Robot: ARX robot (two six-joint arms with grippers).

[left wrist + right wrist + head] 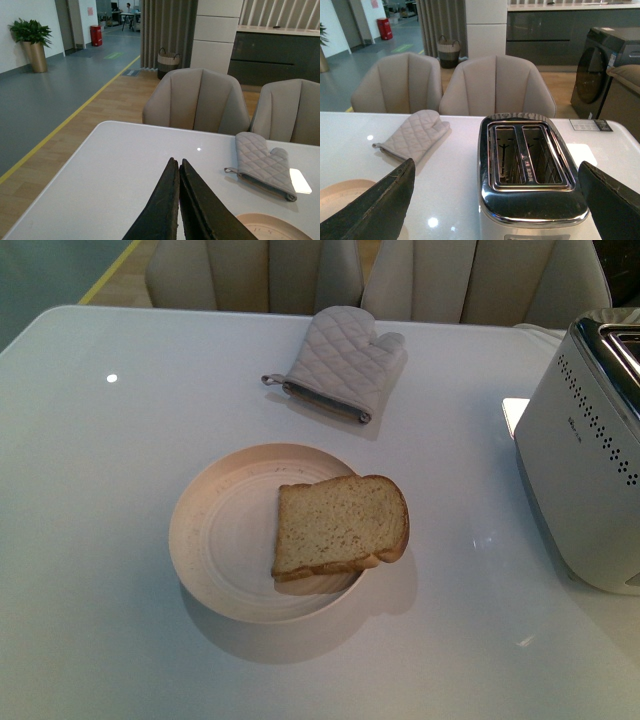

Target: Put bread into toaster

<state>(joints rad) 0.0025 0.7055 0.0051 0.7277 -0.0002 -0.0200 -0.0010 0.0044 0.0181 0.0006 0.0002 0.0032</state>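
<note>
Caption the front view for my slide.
Bread slice lying on a cream plate, oven mitt behind it, white toaster at the table's right edge.

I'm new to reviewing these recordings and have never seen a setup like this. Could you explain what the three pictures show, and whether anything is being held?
This is a robot with two arms, each ending in a gripper. The front picture comes from a camera on the robot's body, looking down at a white table. Neither arm shows in it. On the table sits a round cream plate with a tan slice of bread resting on it and overhanging the rim towards the right. A quilted grey oven mitt lies beyond the plate, and a boxy white toaster with a chrome top stands at the right. The other two pictures come from cameras on the wrists. The left gripper is shut, with nothing in it. The right gripper is open wide, and the toaster's two empty slots lie ahead of it. Nothing is held.
</note>
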